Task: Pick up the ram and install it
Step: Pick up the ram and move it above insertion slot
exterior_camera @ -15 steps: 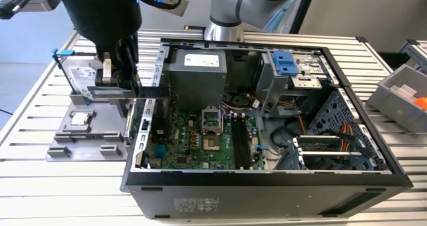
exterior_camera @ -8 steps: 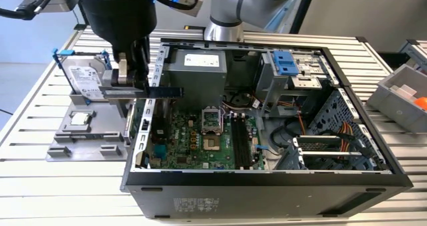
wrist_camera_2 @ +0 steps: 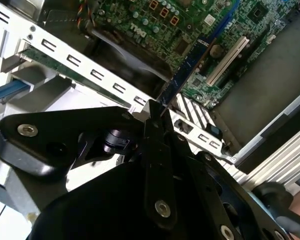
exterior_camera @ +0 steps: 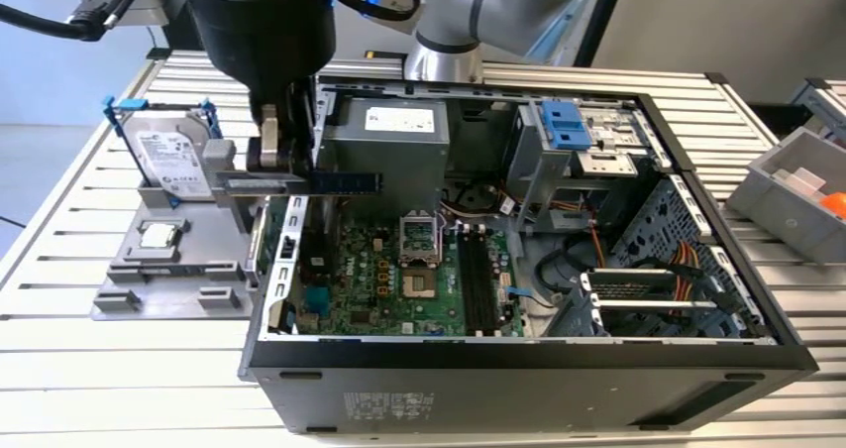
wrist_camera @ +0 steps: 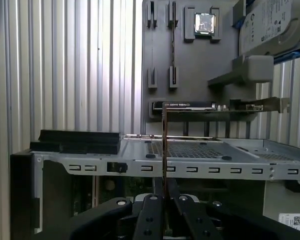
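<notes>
Between the closed jaws the ram (exterior_camera: 349, 181) was clamped near its middle, its long axis running level and straight out from them, one end reaching over the open computer case (exterior_camera: 529, 379). Opposite that end, beyond the jaws, a hard drive (exterior_camera: 169, 156) bore a white printed label; the power supply (exterior_camera: 383, 161) ahead bore another.

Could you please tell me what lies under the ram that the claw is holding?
Under the ram, shut in the claw, show the case's slotted metal wall and the green motherboard. The claw covers what lies beneath the gripped middle.
</notes>
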